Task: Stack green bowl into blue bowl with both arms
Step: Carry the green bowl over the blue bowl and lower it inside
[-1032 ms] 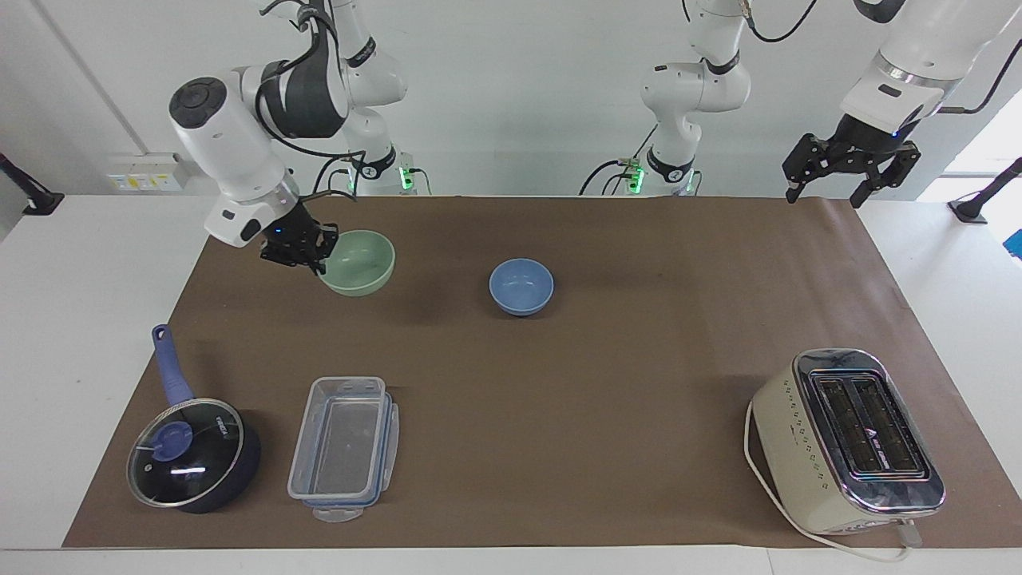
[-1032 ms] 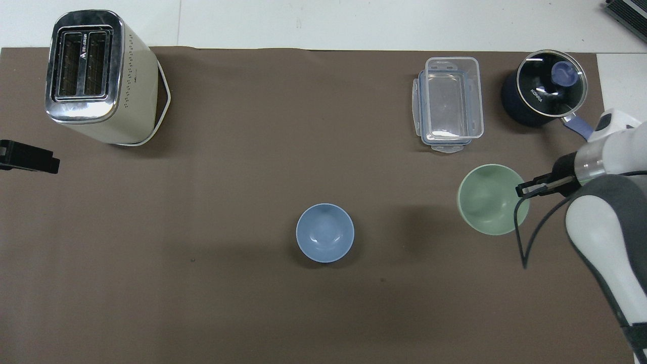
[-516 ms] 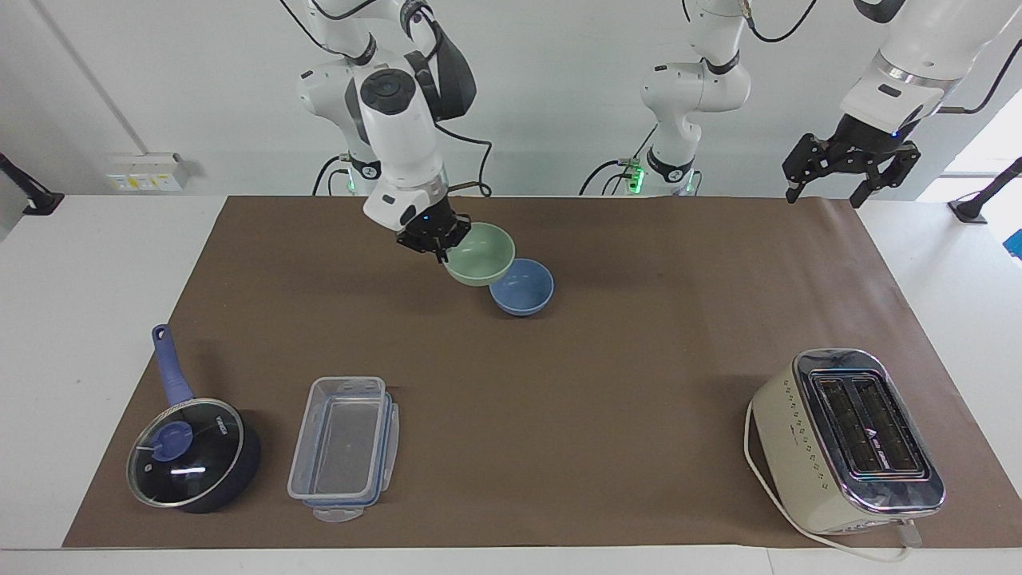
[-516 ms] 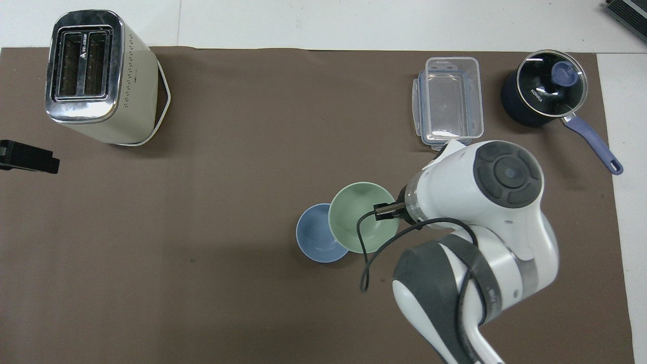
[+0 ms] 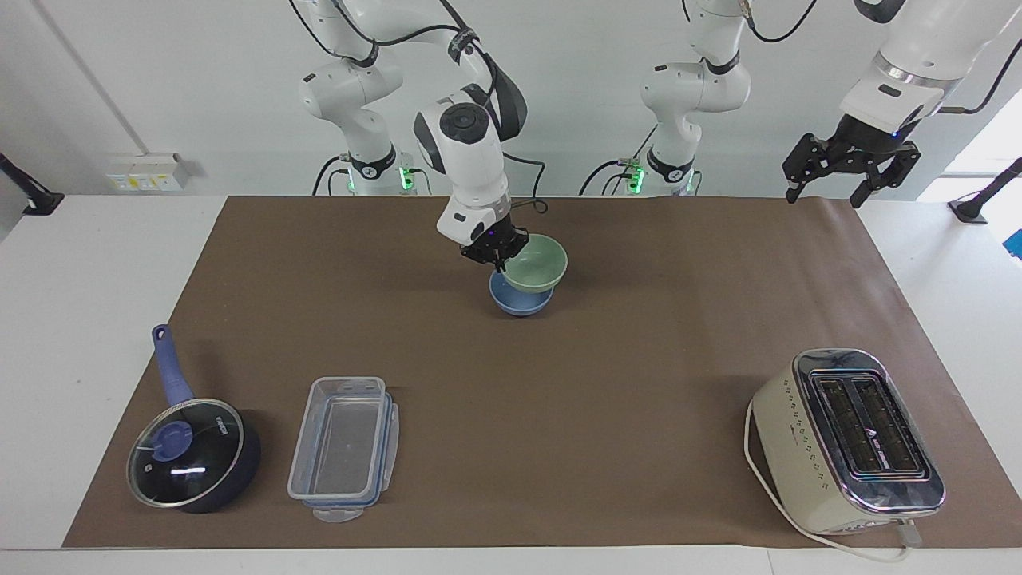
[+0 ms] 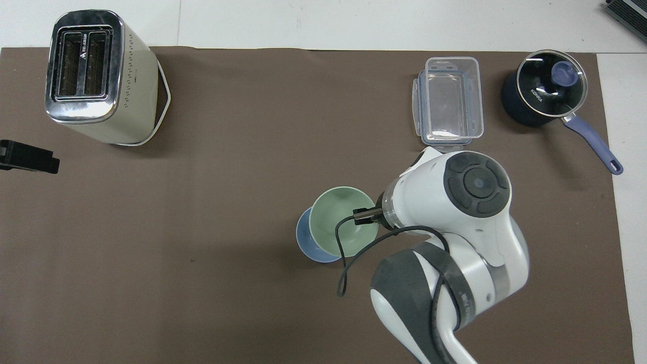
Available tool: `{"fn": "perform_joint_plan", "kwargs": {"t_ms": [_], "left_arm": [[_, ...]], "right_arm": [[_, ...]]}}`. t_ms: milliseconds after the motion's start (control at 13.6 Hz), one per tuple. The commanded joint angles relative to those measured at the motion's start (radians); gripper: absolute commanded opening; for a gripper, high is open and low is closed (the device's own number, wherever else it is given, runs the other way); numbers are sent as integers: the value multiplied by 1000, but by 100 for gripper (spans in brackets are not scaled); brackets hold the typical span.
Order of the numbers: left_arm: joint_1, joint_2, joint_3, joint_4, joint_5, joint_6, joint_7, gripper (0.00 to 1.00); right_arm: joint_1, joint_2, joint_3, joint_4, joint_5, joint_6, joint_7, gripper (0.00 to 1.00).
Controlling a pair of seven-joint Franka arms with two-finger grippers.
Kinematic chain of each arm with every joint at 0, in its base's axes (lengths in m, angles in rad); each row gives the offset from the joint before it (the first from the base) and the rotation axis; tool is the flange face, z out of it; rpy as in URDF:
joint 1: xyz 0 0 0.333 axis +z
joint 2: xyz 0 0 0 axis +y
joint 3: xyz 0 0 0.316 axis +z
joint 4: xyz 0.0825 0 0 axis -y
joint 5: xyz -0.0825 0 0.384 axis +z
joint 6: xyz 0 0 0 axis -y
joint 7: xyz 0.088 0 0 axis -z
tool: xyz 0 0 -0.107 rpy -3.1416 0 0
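Facing view: right gripper [image 5: 497, 254] is clamped on the rim of the green bowl [image 5: 536, 264], held over the blue bowl [image 5: 517, 301]; whether they touch is hard to tell. Green bowl hides most of the blue one. Left gripper [image 5: 848, 169] waits over the bench [image 5: 639, 383] corner at the left arm's end, fingers spread wide. Open mat farther from the robots than the bowls, between container [image 5: 343, 447] and toaster [image 5: 848, 439].

Overhead view: right gripper's fingers show at the green bowl's rim; only a crescent of the blue bowl [image 6: 303, 242] shows past the green bowl [image 6: 336, 222]. Left gripper [image 6: 28, 156] is cut off at the frame edge. Saucepan [image 6: 548, 93] sits beside the container [image 6: 450, 103], near the mat's edge.
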Motion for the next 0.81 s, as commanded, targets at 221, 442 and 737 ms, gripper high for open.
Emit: {"fn": "perform_joint_plan", "kwargs": {"t_ms": [221, 442, 737], "left_arm": [[14, -7, -7, 6, -10, -18, -1, 100], [14, -7, -7, 6, -10, -18, -1, 100], [12, -7, -7, 6, -10, -15, 1, 100]], "right_arm": [[-9, -39, -4, -93, 21, 82, -35, 0], [-14, -31, -4, -93, 21, 103, -48, 0], [-17, -22, -4, -93, 21, 131, -65, 0]]}}
